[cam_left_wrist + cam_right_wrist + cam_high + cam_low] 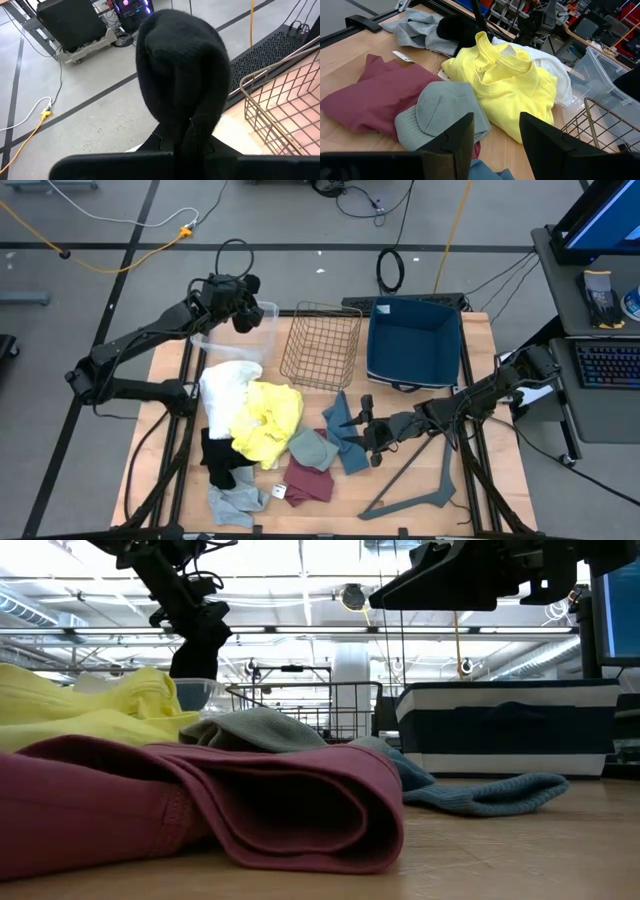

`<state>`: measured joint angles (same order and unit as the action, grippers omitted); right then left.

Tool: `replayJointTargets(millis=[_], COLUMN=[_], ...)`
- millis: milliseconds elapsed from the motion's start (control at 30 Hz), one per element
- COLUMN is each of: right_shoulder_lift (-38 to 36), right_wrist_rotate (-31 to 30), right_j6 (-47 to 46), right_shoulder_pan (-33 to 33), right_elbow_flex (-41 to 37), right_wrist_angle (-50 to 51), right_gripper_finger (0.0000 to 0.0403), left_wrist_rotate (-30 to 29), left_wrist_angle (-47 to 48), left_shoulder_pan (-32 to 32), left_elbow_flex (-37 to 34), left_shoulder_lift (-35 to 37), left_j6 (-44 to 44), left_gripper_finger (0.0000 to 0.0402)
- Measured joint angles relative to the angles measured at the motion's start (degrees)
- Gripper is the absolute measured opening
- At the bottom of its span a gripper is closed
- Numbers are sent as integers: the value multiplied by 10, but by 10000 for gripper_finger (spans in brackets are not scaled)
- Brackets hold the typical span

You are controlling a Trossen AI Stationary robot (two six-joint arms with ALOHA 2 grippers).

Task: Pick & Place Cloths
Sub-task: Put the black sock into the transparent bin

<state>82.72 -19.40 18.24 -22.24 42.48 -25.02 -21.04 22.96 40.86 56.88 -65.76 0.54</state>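
Observation:
My left gripper (243,308) is up over the clear plastic bin (262,330) at the table's far left, shut on a black knit cloth (182,75). On the table lie a white cloth (228,385), a yellow one (268,418), another black one (218,455), a light grey one (235,502), a maroon one (308,478), a grey-green one (313,448) and a blue one (345,435). My right gripper (495,145) is open, well above the blue cloth, with the grey-green cloth (440,115) just ahead of its fingers. My left gripper holds the black knit cloth by its lower part (192,132); the cloth itself bulges in front of the fingers and hides them. The cloth (200,645) is lifted clear of the table and hangs below the gripper, above the clear bin (195,690).
A wire basket (322,345) and a dark blue bin (413,345) stand along the far edge, right of the clear bin. A grey clothes hanger (420,490) lies near the right front. Bare wood shows at the right and near edges.

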Motion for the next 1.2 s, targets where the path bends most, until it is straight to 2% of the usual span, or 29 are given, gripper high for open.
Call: replayJointTargets(millis=[500,600,767,1200], right_shoulder_lift=[0,0,0,0], right_wrist_rotate=[0,0,0,0], right_j6=[0,0,0,0], right_shoulder_pan=[0,0,0,0], right_elbow_flex=[0,0,0,0], right_wrist_angle=[0,0,0,0], right_gripper_finger=[149,149,152,151], left_wrist_rotate=[0,-6,-51,-26], left_wrist_angle=[1,23,91,153], left_shoulder_pan=[0,0,3,14], left_elbow_flex=[0,0,0,-25], left_shoulder_lift=[0,0,-9,-64], left_j6=[-4,-2,18,64], left_gripper_finger=[0,0,0,0])
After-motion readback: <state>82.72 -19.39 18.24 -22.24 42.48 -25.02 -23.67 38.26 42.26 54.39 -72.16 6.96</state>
